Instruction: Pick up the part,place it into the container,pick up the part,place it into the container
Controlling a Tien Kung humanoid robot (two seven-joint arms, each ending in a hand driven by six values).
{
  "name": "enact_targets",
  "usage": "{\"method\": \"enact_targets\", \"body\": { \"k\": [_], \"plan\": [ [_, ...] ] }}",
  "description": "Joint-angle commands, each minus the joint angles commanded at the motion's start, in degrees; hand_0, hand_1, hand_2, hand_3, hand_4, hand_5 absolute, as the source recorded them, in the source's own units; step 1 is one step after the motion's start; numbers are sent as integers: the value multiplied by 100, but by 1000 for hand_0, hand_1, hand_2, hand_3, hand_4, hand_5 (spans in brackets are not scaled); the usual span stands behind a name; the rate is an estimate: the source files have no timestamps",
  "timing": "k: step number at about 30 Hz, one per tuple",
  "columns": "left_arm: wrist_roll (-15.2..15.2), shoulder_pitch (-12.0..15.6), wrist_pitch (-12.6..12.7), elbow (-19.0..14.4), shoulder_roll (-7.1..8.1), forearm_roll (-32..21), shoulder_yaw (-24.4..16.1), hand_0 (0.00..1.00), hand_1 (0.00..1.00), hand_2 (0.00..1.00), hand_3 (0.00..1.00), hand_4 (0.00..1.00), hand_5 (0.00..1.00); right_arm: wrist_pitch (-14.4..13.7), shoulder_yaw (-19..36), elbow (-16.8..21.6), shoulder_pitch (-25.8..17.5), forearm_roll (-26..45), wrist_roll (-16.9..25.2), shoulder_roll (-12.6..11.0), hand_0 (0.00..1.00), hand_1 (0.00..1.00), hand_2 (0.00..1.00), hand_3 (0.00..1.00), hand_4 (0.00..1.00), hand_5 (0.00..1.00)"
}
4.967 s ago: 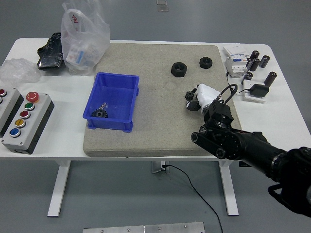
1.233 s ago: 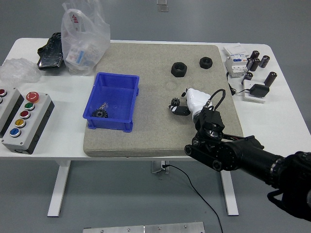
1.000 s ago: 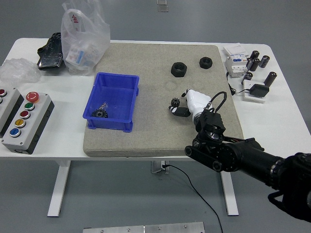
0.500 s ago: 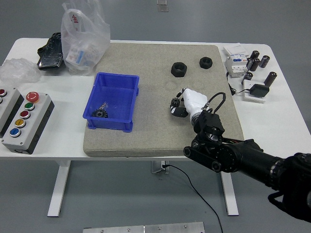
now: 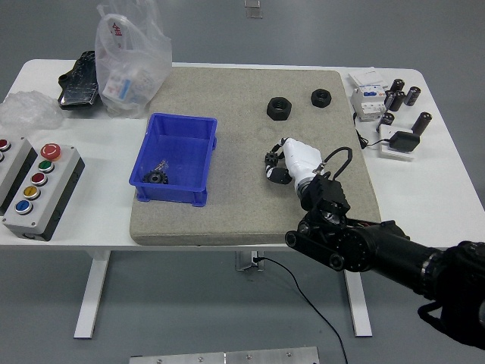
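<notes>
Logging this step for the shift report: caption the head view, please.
Right hand carries a small gear over the mat toward the blue bin.

My hand point(image 5: 292, 161) glossy white plastic with black fingers, mat point(image 5: 227, 205) rough beige felt, bin point(image 5: 182, 129) smooth blue plastic, bag point(image 5: 130, 57) thin clear plastic, table point(image 5: 83, 220) smooth white.

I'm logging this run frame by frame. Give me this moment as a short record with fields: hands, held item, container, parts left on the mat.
right hand: over the mat, right of the bin, fingers curled on a small black gear
left hand: not in view
container: blue bin on the mat's left side, one gear inside
parts on mat: two black nuts near the far edge
</notes>
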Motion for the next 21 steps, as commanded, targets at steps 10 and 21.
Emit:
{"method": "enact_targets", "body": {
  "k": [10, 21],
  "plan": [
    [36, 34, 7, 0, 3, 105, -143, 689, 574, 546, 613, 556, 155, -353, 252, 811, 75, -110, -23, -119, 394, 610, 537, 555, 485, 194],
    [49, 27, -10, 0, 8, 121, -191, 689, 573, 547, 613, 558, 160, -353, -55, 2202, 370, -365, -160, -73, 414, 613, 558, 593, 477, 188]
  ]
}}
